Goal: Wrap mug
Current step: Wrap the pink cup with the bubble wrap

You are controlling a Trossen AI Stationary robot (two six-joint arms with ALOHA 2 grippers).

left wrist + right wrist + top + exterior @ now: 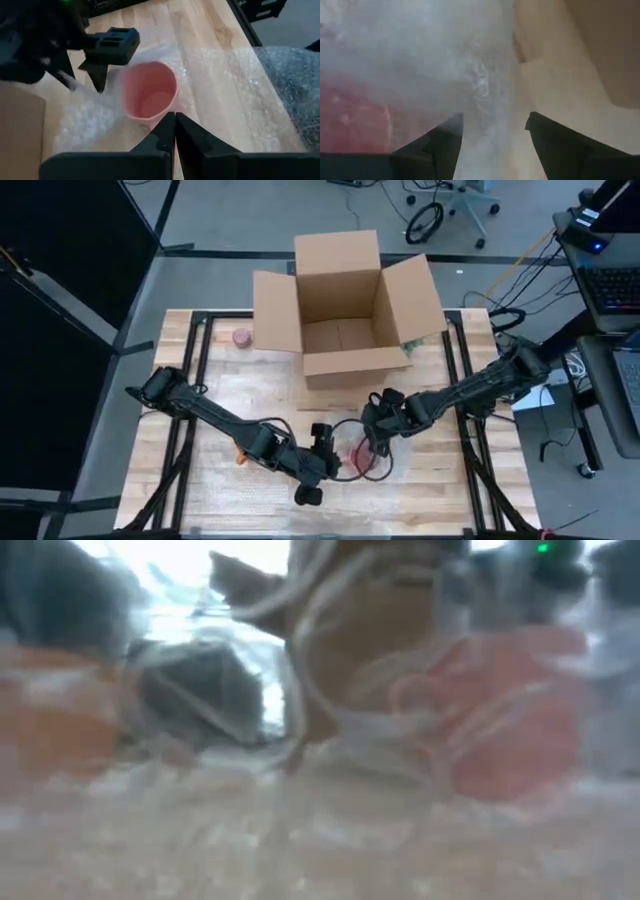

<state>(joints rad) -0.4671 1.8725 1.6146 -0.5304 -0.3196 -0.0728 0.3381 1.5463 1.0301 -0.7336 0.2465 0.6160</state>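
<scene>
A pink mug (150, 97) stands upright on the wooden table, mouth up, with clear bubble wrap (280, 85) under and partly over it. In the high view the mug (352, 452) sits near the table's middle, between both grippers. My left gripper (335, 452) is shut, its tips at the mug's rim. My right gripper (495, 125) is open and points down beside the mug's far side (82, 80), over the wrap (420, 60). My left gripper comes in low from the table's near left, its shut fingertips (170, 125) against the wrap at the mug's rim (155, 117). I cannot tell whether a layer of wrap sits between them. My right gripper stands over the wrap; I cannot tell whether its fingers (97, 75) touch it.
An open cardboard box (345, 310) stands at the far middle of the table. A small pink roll (241, 337) lies left of it. A small orange thing (241, 455) lies by the left arm. The grippers' dark cables loop (385, 470) above the mug.
</scene>
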